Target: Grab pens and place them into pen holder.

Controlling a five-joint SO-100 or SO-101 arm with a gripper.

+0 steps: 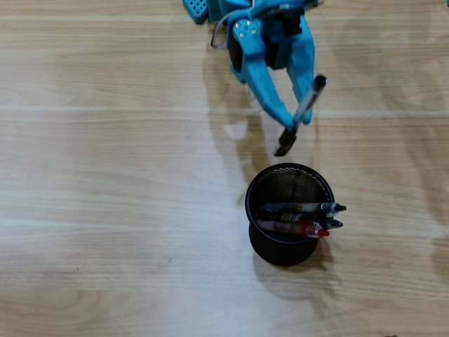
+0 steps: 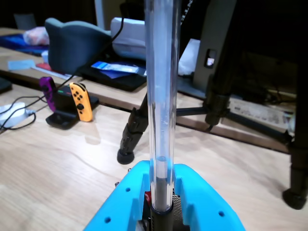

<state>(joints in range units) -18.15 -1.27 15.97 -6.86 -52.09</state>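
the blue gripper [image 1: 293, 125] is clamping a clear pen [image 1: 303, 112], holding it tilted well above the table, near the rim of the black mesh pen holder [image 1: 289, 251]. three other pens [image 1: 298, 218] are already leaning inside, so this looks like the last carry; the next move is calling for shifting over the opening, then releasing.

This is looking like a hobby desk or home office rather than a factory floor. In the wrist view a light wooden table [image 2: 53, 163] is carrying a game-controller dock [image 2: 67, 108] near its far edge, with 1 orange controller [image 2: 79, 101] and 1 purple controller [image 2: 47, 88] sitting in it and cables [image 2: 24, 118] trailing nearby. Behind it, a grey chair [image 2: 72, 45] is standing, papers [image 2: 113, 68] are lying on a second desk, and black tripod legs [image 2: 137, 127] are resting on the tabletop.
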